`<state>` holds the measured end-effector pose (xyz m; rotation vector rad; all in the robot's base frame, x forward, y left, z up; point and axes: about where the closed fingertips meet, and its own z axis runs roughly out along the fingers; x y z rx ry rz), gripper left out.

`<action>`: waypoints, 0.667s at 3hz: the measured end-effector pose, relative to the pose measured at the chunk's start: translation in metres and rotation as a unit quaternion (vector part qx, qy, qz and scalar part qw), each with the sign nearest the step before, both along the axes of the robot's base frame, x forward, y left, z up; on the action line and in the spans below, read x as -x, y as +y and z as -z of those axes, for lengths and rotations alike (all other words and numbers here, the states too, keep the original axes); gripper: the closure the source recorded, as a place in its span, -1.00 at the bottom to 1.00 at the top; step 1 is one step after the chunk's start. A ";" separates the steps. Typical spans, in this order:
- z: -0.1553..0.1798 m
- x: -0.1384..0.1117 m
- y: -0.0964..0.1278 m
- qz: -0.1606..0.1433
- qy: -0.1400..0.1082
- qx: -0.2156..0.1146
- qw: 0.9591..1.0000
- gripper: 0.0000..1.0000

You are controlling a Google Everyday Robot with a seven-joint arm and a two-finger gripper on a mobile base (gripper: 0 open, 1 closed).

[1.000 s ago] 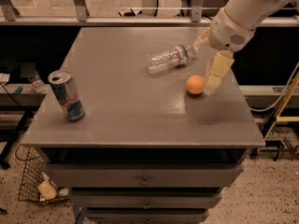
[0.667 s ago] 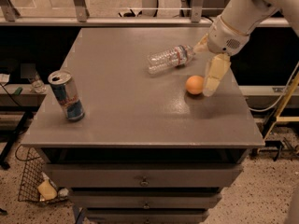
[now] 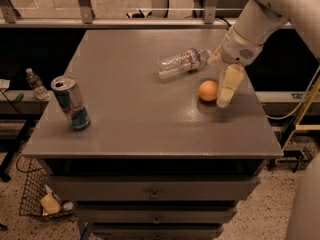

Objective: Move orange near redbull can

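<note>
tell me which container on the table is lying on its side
The clear water bottle, on its side next to the gripper, which is beside the orange. The redbull can stands upright.

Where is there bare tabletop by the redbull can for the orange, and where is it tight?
Bare tabletop spans the middle, between the redbull can at front left and the orange, plus the back left corner behind the can. It is tight at right: water bottle lying down, orange, end effector beside the orange's right.
</note>
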<state>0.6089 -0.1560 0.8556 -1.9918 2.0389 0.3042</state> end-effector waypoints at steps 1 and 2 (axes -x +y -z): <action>0.004 -0.001 0.004 -0.003 0.004 0.000 1.000 -0.66; 0.002 0.001 0.008 -0.006 0.003 -0.003 1.000 -0.19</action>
